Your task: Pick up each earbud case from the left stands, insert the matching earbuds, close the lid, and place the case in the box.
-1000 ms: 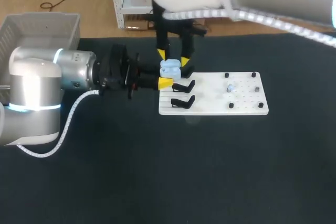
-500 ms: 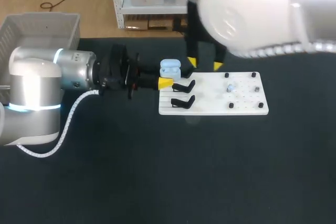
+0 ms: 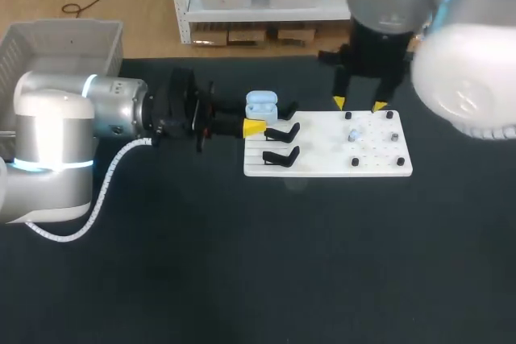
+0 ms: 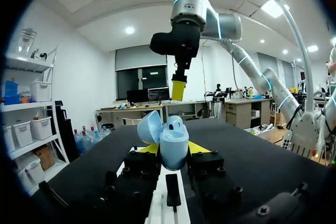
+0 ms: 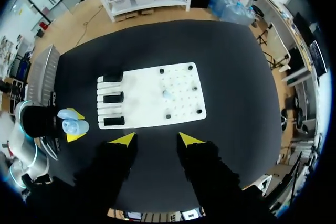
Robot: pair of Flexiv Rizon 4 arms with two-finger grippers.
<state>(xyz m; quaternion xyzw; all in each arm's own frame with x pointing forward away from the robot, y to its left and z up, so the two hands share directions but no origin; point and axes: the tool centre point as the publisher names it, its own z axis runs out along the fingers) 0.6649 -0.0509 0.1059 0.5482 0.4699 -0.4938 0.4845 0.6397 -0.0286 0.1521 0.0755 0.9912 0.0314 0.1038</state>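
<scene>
Left gripper (image 4: 173, 149) clamps the open pale blue plastic earbud case (image 4: 174, 139) beside the white stand board (image 3: 322, 163). Right gripper (image 3: 359, 105), fingers spread and empty, hovers near a small pale earbud (image 3: 353, 135). Inserting, closing and boxing in the grey crate (image 3: 56, 42) remain.

A black table (image 3: 242, 263) with a dull, matte top spreads out wide. Toward its far side, right of the middle, lies a flat white board (image 3: 322, 163). The board's right half shows a grid of tiny holes, and four small black pegs (image 3: 355, 162) stand at that grid's corners.
</scene>
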